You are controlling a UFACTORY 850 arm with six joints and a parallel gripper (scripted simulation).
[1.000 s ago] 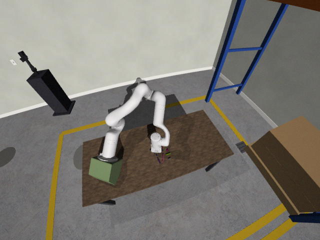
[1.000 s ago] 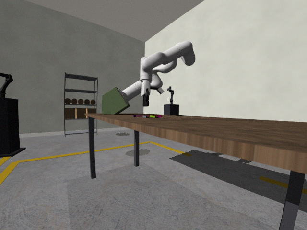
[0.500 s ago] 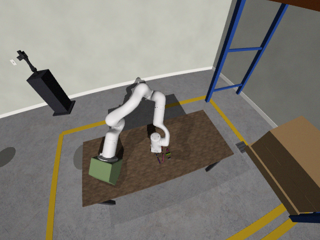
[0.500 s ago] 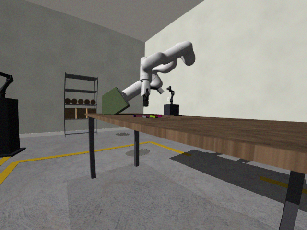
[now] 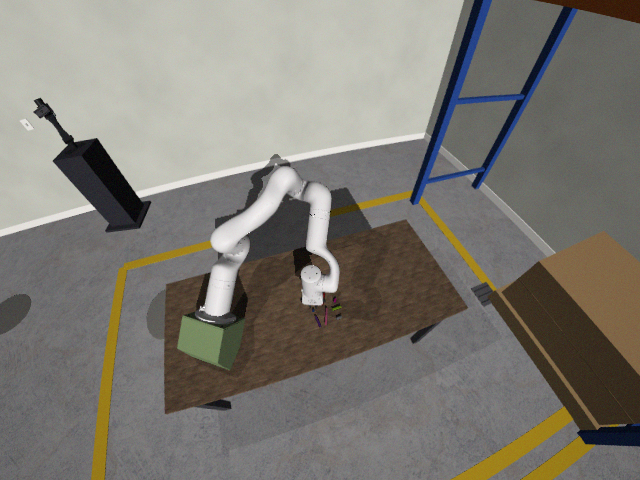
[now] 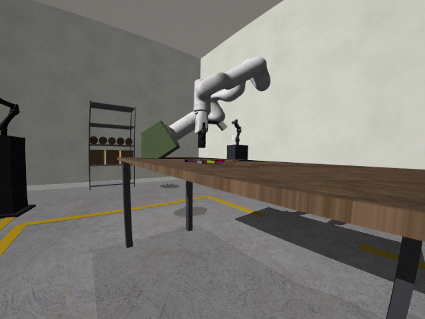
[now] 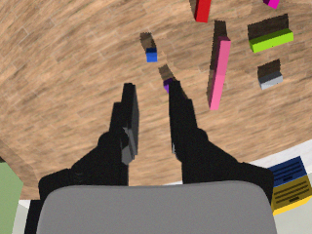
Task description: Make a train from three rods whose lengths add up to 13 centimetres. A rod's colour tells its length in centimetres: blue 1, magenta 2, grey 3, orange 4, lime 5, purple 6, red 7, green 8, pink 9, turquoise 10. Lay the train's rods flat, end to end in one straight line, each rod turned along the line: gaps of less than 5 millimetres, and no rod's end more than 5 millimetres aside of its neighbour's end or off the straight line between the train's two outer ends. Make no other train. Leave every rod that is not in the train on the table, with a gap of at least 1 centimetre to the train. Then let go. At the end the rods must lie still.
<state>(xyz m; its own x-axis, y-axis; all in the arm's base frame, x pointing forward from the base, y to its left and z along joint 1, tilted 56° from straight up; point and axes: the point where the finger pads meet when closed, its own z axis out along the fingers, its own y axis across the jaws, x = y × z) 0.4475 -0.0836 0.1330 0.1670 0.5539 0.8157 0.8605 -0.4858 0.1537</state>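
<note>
7 rods on the worktop (image 5: 377, 289) (image 6: 309, 181) (image 7: 63, 63), none joined end to end. Fingers (image 5: 312, 305) (image 6: 201, 147) above it, partly spread, nothing between them. Purple rod (image 5: 317, 320) (image 7: 167, 87) mostly hidden by 1 finger in the wrist view; blue rod (image 7: 151, 55) just beyond. Pink rod (image 5: 326, 315) (image 7: 219, 73) beside the purple, then lime (image 5: 337, 307) (image 6: 210, 161) (image 7: 271, 41) and grey (image 5: 338, 316) (image 7: 270, 80). Red (image 7: 203, 11) and magenta (image 7: 272, 3) cut by the frame edge. Open wood on the blue rod's other side.
</note>
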